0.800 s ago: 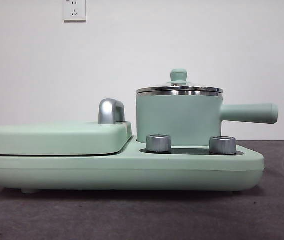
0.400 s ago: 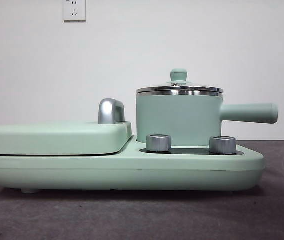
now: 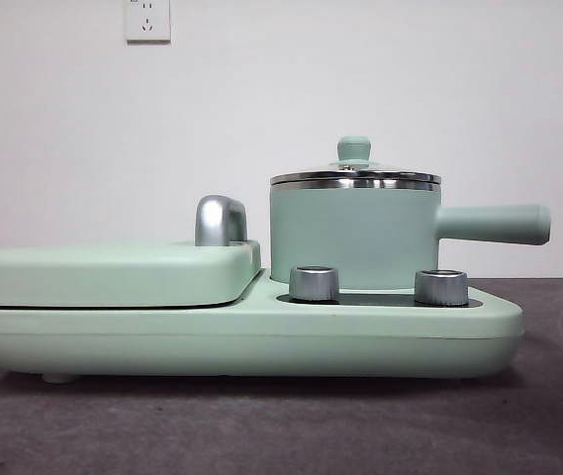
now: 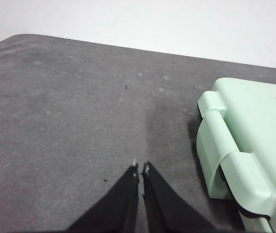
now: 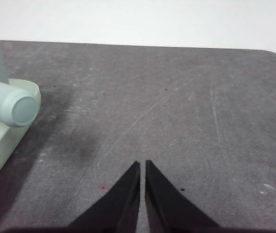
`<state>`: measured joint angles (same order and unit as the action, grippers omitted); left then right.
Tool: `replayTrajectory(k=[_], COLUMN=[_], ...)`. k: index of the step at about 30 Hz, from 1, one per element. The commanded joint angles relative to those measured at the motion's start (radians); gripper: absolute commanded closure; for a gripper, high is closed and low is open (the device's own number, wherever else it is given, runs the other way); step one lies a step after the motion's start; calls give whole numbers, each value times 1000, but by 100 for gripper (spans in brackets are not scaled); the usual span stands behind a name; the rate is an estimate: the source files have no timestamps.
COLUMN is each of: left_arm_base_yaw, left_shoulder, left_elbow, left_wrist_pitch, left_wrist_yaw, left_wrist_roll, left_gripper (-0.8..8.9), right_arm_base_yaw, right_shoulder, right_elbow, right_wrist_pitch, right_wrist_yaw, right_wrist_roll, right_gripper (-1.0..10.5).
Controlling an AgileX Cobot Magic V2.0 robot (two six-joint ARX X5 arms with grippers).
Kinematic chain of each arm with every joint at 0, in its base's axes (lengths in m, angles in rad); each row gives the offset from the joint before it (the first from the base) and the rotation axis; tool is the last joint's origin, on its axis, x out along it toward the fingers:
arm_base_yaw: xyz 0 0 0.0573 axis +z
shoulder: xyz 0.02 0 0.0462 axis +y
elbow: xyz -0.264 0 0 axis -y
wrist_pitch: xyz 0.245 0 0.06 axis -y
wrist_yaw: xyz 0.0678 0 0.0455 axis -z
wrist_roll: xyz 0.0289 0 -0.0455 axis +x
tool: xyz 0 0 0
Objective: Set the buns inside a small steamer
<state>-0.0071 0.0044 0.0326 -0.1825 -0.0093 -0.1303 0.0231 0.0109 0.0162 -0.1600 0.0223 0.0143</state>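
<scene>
Only my right gripper has moved since a second ago, coming lower; my left gripper and my right gripper hang with jaws nearly together and empty above the dark grey felt-like counter, so I judge the task not yet begun. Beyond them, the pale mint-green cylindrical steamer pot sits on its mint-green base with the green-knobbed glass lid on, beside the flat lidded griddle. No buns show anywhere; behind stands a plain white wall.
</scene>
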Motion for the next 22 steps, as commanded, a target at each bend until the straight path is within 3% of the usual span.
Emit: replayTrajectory(k=[1, 22], left_arm_base_yaw=[1, 1], left_shoulder=[-1, -1], left_elbow=[-20, -20], left_wrist_pitch=[-4, -5], left_wrist_yaw=[-2, -2], left_wrist_roll=[9, 9], left_gripper=[794, 794], right_arm_base_yaw=[-2, -2], right_shoulder=[-7, -7], right_elbow=[-5, -5], right_wrist_pitch=[-13, 3], right_wrist_yaw=[2, 2], right_wrist_roll=[-8, -6], right_gripper=[931, 931])
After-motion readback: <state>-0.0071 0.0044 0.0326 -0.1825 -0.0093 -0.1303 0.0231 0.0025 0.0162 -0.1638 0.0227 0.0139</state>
